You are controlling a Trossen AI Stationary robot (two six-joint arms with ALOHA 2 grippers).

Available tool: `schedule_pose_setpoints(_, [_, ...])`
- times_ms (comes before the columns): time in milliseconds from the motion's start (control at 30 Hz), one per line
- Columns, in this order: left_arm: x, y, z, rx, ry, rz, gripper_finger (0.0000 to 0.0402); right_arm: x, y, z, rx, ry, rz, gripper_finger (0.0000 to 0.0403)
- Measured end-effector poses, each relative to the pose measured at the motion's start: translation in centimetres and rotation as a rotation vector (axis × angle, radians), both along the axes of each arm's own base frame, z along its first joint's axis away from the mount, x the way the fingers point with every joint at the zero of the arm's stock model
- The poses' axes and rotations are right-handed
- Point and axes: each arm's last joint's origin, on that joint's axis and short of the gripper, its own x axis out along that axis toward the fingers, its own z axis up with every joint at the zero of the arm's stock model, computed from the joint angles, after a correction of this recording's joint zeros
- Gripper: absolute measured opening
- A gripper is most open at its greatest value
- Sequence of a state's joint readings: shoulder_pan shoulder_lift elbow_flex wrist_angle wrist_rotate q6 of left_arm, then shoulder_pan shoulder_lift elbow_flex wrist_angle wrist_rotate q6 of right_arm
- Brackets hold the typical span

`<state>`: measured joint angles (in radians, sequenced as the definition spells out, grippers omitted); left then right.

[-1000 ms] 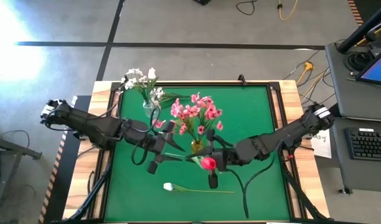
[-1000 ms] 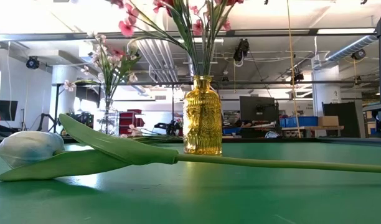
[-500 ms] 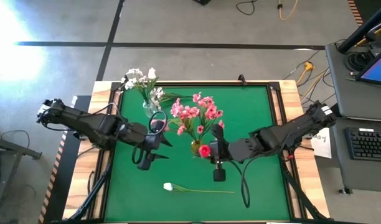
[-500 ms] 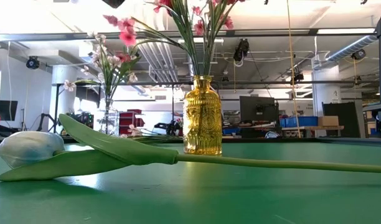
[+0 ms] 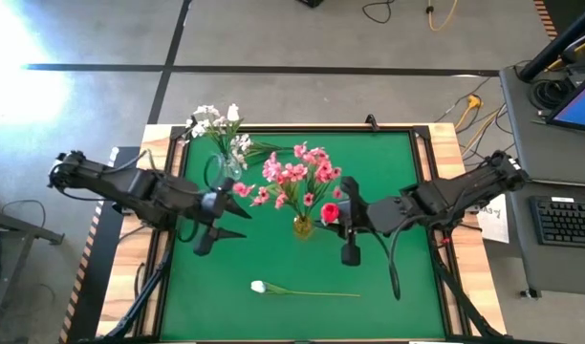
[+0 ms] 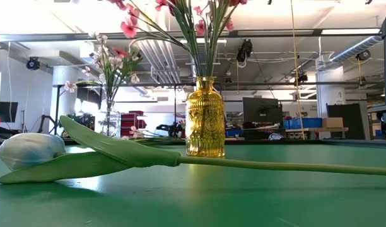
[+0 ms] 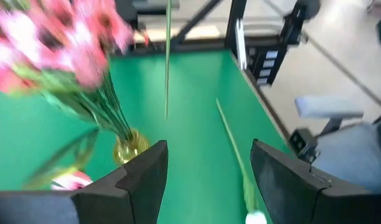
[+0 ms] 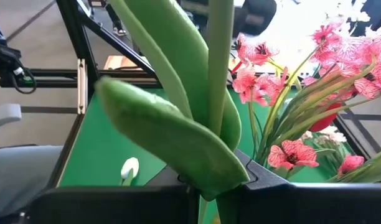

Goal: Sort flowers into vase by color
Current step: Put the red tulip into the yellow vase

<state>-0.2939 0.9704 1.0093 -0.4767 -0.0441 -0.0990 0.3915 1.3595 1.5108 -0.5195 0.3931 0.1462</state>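
Note:
My right gripper [image 5: 344, 225] is shut on a red tulip [image 5: 329, 212], whose head shows just right of the yellow vase [image 5: 302, 227]. That vase holds the pink blossom sprays [image 5: 297, 174]. My left gripper [image 5: 208, 234] is open and hangs over the green mat, left of the yellow vase; its fingers stand wide apart in the left wrist view [image 7: 209, 180]. A clear vase [image 5: 230, 168] at the far left holds small white sprays and a white tulip [image 5: 216, 122]. Another white tulip [image 5: 259, 286] lies flat on the mat near the near edge. My right gripper pinches the red tulip by its green stem [image 8: 219, 99] between the two fingers, where the long leaves [image 8: 178, 143] branch off. The tulip is lifted clear of the mat. The leaves cover the exact place of contact.
The green mat [image 5: 398, 162] has bare room on its right half and along the near edge. The lying white tulip's stem [image 6: 275, 166] runs across the near part of the mat. Wooden table edges [image 5: 447, 143] frame the mat; a desk with a keyboard [image 5: 568, 220] stands beyond the right side.
My right gripper has carried the red tulip toward the table's far and right edges, from near the mat's middle to beside the yellow vase. My left gripper has drawn back toward the left edge, away from the vase. The pink sprays swayed.

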Motion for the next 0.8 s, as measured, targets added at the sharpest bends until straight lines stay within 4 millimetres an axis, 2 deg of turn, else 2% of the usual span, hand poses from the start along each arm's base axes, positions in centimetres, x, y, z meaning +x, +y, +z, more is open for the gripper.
schedule_pose_setpoints(167, [-2.0, 0.6, 2.1, -0.025, -0.091, -0.001, 0.0215, 0.2, -0.4, 0.0, -0.015, 0.003, -0.006, 0.0018])
schedule_pose_setpoints(300, [-3.8, 1.2, 2.4, -0.045, -0.090, 0.023, 0.0215, 0.2, -0.5, -0.2, -0.007, 0.005, -0.013, 0.0018])
schedule_pose_setpoints(567, [-5.7, 2.1, 0.2, -0.075, -0.084, 0.162, 0.0215, 0.5, -0.5, -1.5, 0.058, 0.021, -0.050, 0.0018])
schedule_pose_setpoints(800, [-5.1, 1.9, -3.8, -0.089, -0.073, 0.165, 0.0215, 0.6, -0.4, -2.1, 0.057, 0.029, -0.057, 0.0018])
